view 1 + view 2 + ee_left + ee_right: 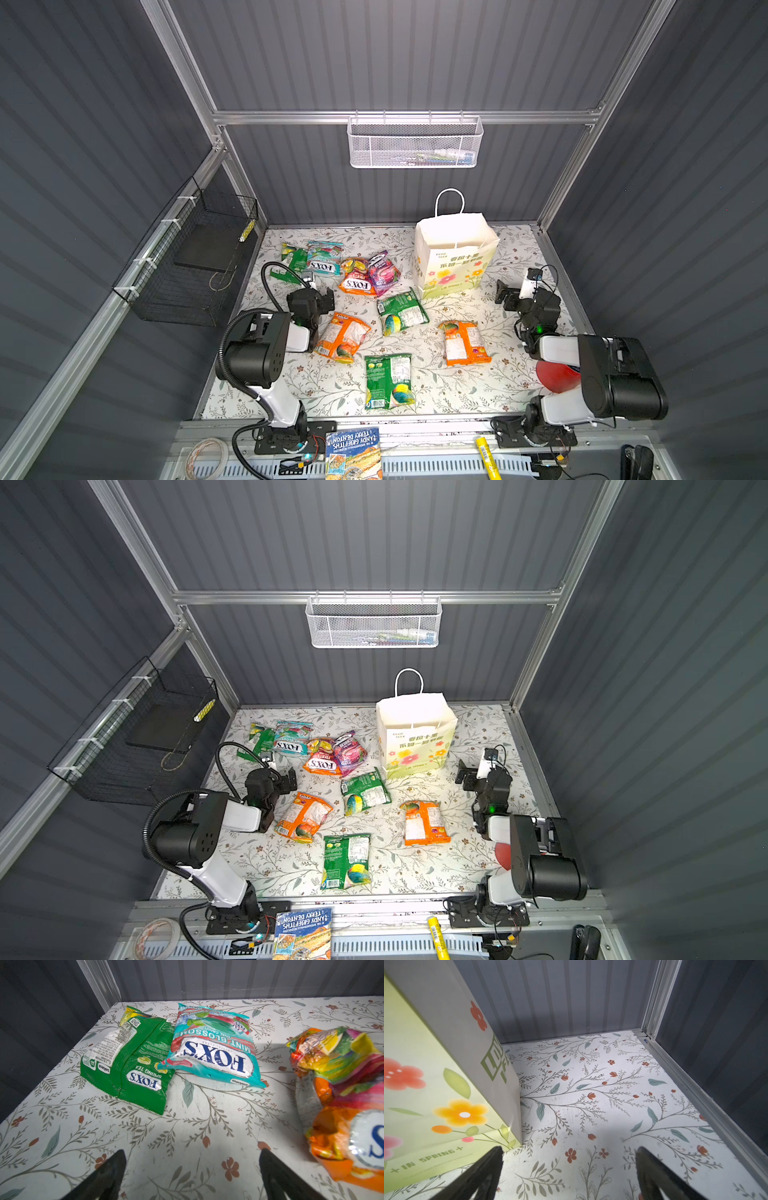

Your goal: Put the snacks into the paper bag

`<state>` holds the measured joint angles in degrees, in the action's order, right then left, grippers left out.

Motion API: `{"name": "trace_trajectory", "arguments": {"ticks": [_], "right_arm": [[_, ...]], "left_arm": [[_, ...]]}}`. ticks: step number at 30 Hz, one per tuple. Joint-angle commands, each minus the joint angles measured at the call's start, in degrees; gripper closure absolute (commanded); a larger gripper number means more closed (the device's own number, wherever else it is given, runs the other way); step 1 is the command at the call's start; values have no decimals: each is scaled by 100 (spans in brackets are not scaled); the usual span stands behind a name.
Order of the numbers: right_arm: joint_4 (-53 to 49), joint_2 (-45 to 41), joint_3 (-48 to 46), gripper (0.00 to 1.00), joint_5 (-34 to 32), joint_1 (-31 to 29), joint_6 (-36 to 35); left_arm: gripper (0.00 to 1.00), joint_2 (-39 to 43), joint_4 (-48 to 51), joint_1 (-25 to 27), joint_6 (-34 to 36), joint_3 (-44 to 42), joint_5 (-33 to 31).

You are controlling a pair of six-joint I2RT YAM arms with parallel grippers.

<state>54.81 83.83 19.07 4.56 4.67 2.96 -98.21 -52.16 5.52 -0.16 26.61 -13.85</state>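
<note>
Now; floral tabletop [436, 386]; snacks [388, 380] scattered; grey ribbed walls [395, 54]; aluminium frame [291, 117]

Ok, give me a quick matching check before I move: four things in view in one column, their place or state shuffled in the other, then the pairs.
Things:
1. paper bag
2. teal FOX'S packet
3. white mesh basket
4. left gripper

Places or states:
A. hanging from the rail on the back wall
B. open, holding nothing
C. standing upright on the table
D. lying flat, one edge over a green packet

Pairs: 1-C, 2-D, 3-A, 4-B.
</note>
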Motion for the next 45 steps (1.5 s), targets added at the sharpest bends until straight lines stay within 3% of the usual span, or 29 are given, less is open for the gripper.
{"name": "trace_trajectory", "arguments": {"ticks": [1, 14, 17, 24, 25, 27, 29, 30, 32, 34, 35, 37, 38, 40, 45], "right_arm": [[71, -25, -17, 1, -35, -1, -6], [74, -25, -26, 1, -27, 0, 2], [74, -25, -26, 1, -20, 7, -2], [78, -31, -30, 1, 73, 87, 73], [118, -96, -50, 1, -244, 65, 154], [-81, -612, -170, 1, -936, -12, 293], [-1103, -1491, -7, 1, -1439, -156, 326], [-1688, -1862, 170, 1, -1707, -192, 650], [-3312, -2652, 675, 1, -2322, -173, 2223], [-3912, -3058, 966, 1, -1923, -126, 2527], [-4091, -3212, 1052, 1, -1957, -115, 2810], [-5178, -3560, 1312, 1, -2262, 30, 4469], [-5263, -3764, 1307, 1, -1760, 195, 4792], [-5310, -4069, 1411, 1, -963, 229, 4939], [-6817, -3734, 2605, 1, -1337, -1075, 5475]], "left_arm": [[0, -31, 44, -51, 104, 81, 39], [0, -14, 15, -86, 86, 57, 105], [0, -8, -90, -86, -45, -2, -223], [0, 10, -144, -86, -54, -18, -260], [0, 151, -8, -78, -146, 24, -708], [0, 786, 908, -73, -291, 210, -947], [0, 1314, 1911, -33, -461, 585, -1023], [0, 1553, 2373, -33, -889, 811, -1217], [0, 1914, 4141, -37, -2032, 1455, -1550], [0, 2067, 5321, -44, -3197, 1894, -1904], [0, 2163, 5847, -74, -3751, 2066, -1788], [0, 2437, 5800, -112, -3723, 1997, -758], [0, 2637, 5609, -110, -3717, 1853, -242], [0, 2944, 5410, -112, -3801, 1616, 389], [0, 3049, 5661, -42, -3387, 1762, 1798]]}}
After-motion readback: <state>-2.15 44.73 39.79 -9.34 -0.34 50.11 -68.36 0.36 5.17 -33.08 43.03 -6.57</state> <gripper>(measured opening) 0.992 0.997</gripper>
